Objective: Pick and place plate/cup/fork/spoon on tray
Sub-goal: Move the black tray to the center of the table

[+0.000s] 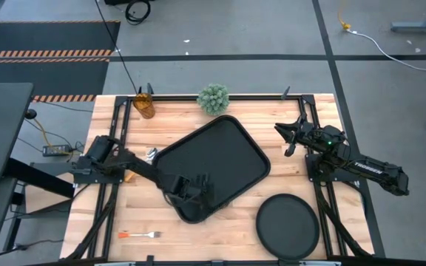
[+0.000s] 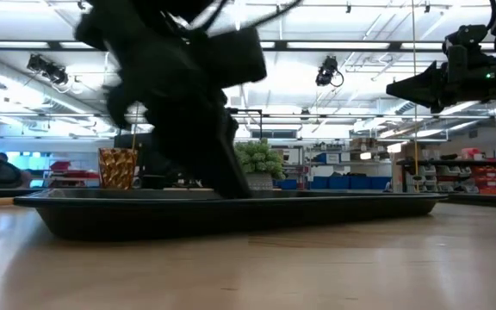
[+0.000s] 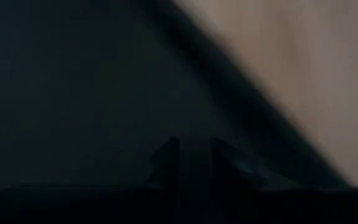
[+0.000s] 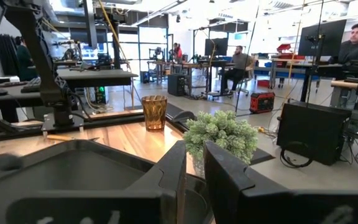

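The left gripper is down at the near corner of the tray, which lies skewed across the middle of the wooden surface; in the low view this arm reaches down onto the tray, and the left wrist view shows little more than dark tray and a strip of pale wood, so whether the left fingers are gripping the rim or merely close to it I cannot tell, though the gap between them looks narrow.

The right gripper hangs above the surface just off the tray's right edge, clear of everything; its fingers stand close together with only a thin slit between them and nothing held.

Beyond the right fingers, in the right wrist view, sits the green spiky plant, and farther on the cup, upright at the far-left corner of the surface and well apart from both pairs of fingers; from above, the cup and the plant lie along the far edge.

The plate rests flat on the wood near the front, to the right of the left fingers and just off the tray's corner, apparently not touching it; the fork lies by the front edge, to the left of the left fingers, handle pointing left; a small shiny object by the left arm, near the tray's left edge, may be the spoon.
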Controlling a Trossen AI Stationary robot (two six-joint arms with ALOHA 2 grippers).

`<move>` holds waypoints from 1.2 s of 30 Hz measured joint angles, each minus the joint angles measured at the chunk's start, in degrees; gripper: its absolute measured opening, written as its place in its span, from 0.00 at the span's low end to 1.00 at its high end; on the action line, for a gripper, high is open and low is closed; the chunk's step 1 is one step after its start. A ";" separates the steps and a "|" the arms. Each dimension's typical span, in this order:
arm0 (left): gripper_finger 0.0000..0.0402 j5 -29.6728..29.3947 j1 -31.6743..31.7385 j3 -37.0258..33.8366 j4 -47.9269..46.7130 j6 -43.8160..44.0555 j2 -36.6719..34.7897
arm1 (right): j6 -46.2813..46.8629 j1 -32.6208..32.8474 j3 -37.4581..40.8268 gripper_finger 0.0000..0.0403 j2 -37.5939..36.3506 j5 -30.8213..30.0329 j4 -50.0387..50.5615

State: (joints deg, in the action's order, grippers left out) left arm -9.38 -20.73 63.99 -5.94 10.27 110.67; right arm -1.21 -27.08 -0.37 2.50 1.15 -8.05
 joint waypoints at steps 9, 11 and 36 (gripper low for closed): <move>0.20 -1.62 -2.28 0.00 -6.74 -1.69 -5.82 | 0.00 0.01 -0.02 0.15 0.00 -0.04 0.08; 0.20 -8.09 -2.28 0.00 -8.66 -0.57 -8.20 | 0.02 -0.01 -0.02 0.15 -0.02 -0.02 0.09; 0.20 -22.48 7.46 0.00 12.87 2.71 -3.79 | 0.01 0.01 0.01 0.15 -0.02 -0.02 -0.03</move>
State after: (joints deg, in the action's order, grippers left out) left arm -31.86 -13.27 63.99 6.93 12.99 106.88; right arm -1.20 -27.07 -0.36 2.48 1.13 -8.08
